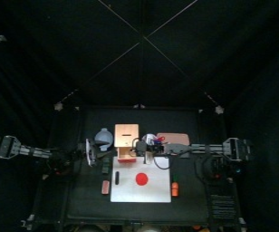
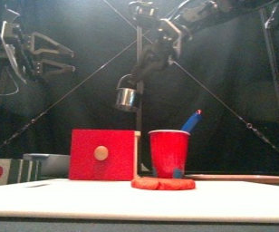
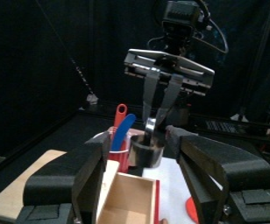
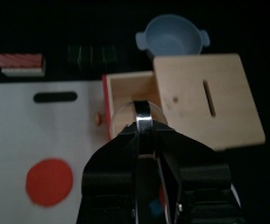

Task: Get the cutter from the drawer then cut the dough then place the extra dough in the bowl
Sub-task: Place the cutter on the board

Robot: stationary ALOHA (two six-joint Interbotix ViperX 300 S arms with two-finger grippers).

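Cutter out! The right gripper had its jaws pinched tight on the wire handle, and the cutter hung high over the drawer end of the wooden box, well clear of the red drawer front. The left gripper waited up on its own side, jaws spread wide and holding nothing.

Next up, by my reading, was the cut. The ring wanted carrying forward to the dough, which lay flat and whole on the white cutting board. It should be centred over the disc, kept level and brought straight down. The danger was the red cup standing just behind the dough, since a swinging cutter could clip it.

The blue-grey bowl sat beside the box on the left, ready for scraps. The surface was black, and black curtains closed the back and sides.
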